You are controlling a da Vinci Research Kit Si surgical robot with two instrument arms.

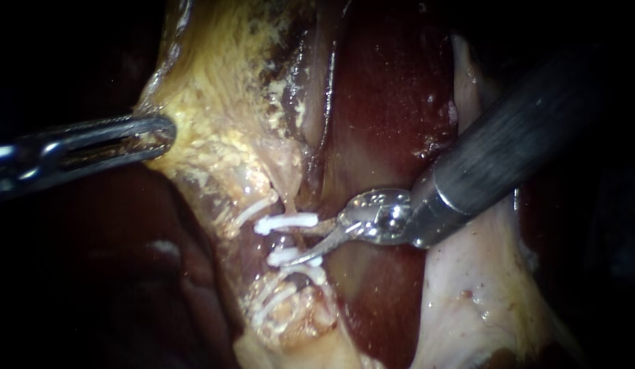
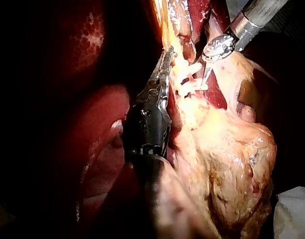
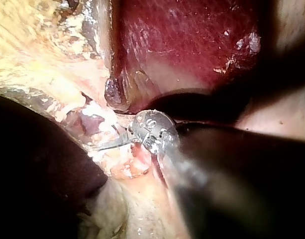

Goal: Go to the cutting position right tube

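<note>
"What sort of place was it?"

"A surgical practice bench. A dark red liver (image 1: 392, 102) lay brightly lit, bare and wet, with darkness all round it."

"What else showed that?"

"The left instrument (image 1: 163, 131) pinched pale yellow tissue (image 1: 221, 89) at the left. The right instrument (image 1: 317, 248) came in from the far right. White clips (image 1: 286, 222) sat across a tube (image 1: 325, 223) between them, and what looked like a white cloth (image 2: 294, 214) lay beside the tissue."

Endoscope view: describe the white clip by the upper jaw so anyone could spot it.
Follow the right instrument from the upper right to its open jaws. Several white clips lie at their tips. The clip meant is the thick level bar beside the upper jaw; its neighbours slant.
</note>
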